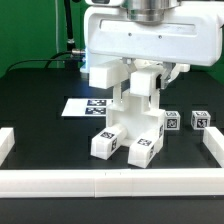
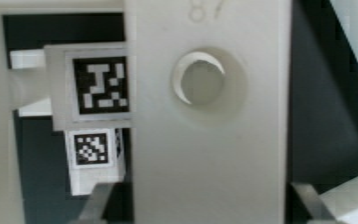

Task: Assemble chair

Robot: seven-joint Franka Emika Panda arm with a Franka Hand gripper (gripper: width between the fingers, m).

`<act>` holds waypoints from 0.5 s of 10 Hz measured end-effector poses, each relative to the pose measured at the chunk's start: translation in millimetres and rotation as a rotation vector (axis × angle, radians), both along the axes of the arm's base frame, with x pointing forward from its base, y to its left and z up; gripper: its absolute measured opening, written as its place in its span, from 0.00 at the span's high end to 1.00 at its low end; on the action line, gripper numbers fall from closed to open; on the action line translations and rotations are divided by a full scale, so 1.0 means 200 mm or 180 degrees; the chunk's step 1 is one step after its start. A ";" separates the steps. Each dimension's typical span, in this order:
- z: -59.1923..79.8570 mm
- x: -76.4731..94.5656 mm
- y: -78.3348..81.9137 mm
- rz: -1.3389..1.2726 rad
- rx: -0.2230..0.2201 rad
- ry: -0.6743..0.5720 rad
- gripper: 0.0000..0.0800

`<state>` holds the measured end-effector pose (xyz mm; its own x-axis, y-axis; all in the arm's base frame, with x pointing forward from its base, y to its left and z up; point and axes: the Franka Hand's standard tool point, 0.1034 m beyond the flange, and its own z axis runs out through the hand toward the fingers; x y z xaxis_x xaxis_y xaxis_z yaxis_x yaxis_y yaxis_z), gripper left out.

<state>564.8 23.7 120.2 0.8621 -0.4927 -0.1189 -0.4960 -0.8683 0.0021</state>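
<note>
I am partway through the job: the chair (image 1: 130, 120) is standing half-built at the middle of the desk (image 1: 40, 85), white and blocky, showing black-and-white tags. Two loose small parts are waiting near it, not yet joined. My gripper (image 2: 208, 205) is seemingly pinching its upright panel.

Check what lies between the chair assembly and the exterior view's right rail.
Two small loose tagged chair parts stand there, shown in the exterior view.
</note>
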 end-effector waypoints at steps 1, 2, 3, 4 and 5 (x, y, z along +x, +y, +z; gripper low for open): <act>0.00 0.00 0.00 0.0000 0.0000 0.0000 0.64; 0.00 0.00 0.00 0.0000 0.0000 0.0000 0.64; 0.00 0.00 0.00 -0.0001 0.0000 -0.0001 0.64; 0.00 0.00 0.01 -0.0001 -0.0001 -0.0009 0.64; 0.00 0.00 0.01 -0.0001 -0.0005 -0.0041 0.64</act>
